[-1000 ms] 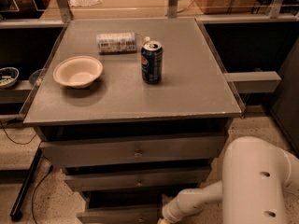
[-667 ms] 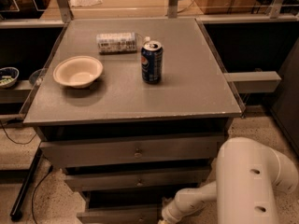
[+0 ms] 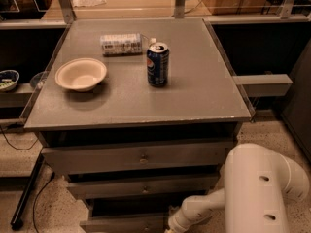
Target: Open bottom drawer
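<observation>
Grey bottom drawer (image 3: 124,224) sits at frame's lower edge, lowest of 3, front running L-R. Gripper (image 3: 171,227) by its R end, drawer ctr to its left; open/shut: can't tell.

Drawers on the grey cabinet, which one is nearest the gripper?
The bottom drawer, the lowest front at the picture's lower edge. The gripper is low down just beside it; the middle drawer and top drawer sit higher up.
</observation>
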